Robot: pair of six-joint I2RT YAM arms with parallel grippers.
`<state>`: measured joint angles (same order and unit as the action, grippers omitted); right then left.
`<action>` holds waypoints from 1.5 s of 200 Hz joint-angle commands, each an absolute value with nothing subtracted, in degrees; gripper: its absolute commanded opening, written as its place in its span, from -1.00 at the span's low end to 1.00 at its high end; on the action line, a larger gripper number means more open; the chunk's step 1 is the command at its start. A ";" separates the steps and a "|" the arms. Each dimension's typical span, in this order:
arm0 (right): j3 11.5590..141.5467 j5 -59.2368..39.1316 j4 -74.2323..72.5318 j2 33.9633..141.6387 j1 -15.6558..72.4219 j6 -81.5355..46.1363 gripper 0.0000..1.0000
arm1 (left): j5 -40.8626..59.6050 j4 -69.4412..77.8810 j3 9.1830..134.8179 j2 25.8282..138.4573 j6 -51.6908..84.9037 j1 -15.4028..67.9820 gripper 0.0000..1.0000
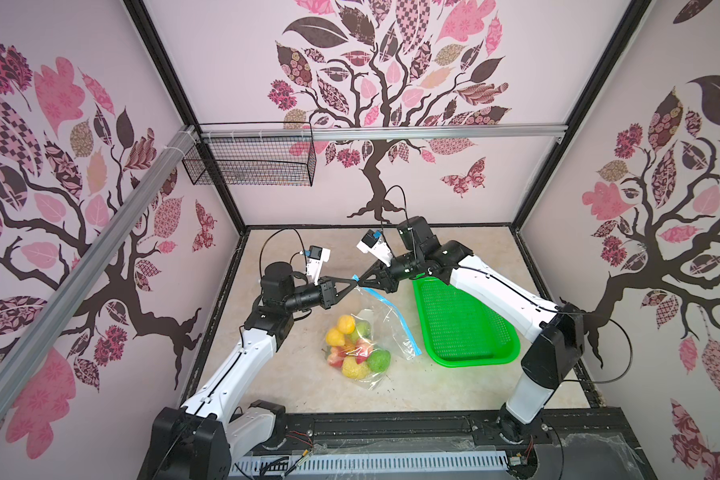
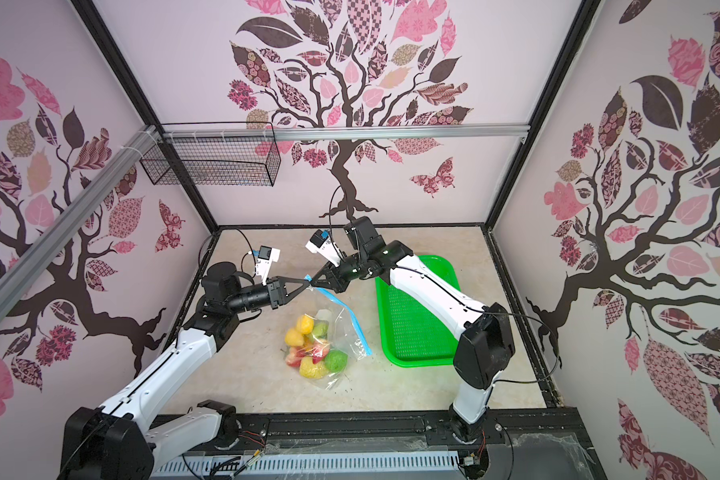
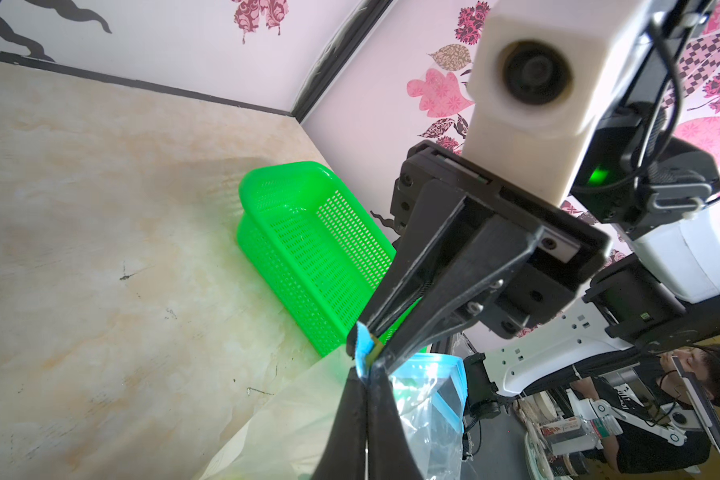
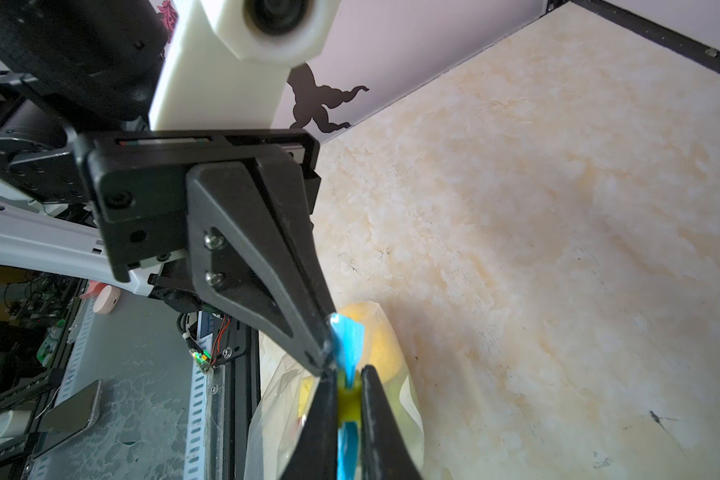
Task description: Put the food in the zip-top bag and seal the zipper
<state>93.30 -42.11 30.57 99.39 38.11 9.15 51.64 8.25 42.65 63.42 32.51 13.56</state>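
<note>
bright, even, diffuse light in both top views; shadows on the bench (image 1: 292, 386) are faint and soft. wide-angle stretch slants the black corner posts (image 1: 162, 70) outward. in the wrist views the near white camera housing (image 3: 528, 95) is blurred, and the green basket (image 3: 308, 232) looks oversaturated.

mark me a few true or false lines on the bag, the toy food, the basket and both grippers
1. All the food sits inside the zip-top bag. True.
2. The green basket holds a lemon. False: nothing lies in it.
3. The right gripper is shut on the yellow slider. True.
4. The left gripper hangs open, away from the bag. False: it is shut on the end of the blue zipper, tip to tip with the right gripper.
</note>
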 commanded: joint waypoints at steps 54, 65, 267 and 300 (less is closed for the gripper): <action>89.08 -38.50 33.13 94.71 37.92 8.08 -0.81 | 48.50 12.84 44.21 61.09 32.28 13.20 -1.00; 88.87 -38.24 33.32 94.42 37.93 8.06 -0.80 | 47.87 12.40 44.24 60.99 32.09 13.19 -1.00; 76.50 -31.91 33.31 81.61 37.96 3.61 -0.74 | 28.78 -1.71 53.61 62.97 27.03 12.51 -1.00; 73.67 -30.88 33.55 79.19 37.92 2.48 -0.74 | 26.26 -3.51 55.53 64.36 26.19 12.19 -1.00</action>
<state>75.26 -32.03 29.41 82.89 38.11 3.84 31.88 -3.51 51.35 63.51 27.94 13.39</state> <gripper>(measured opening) 0.130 0.046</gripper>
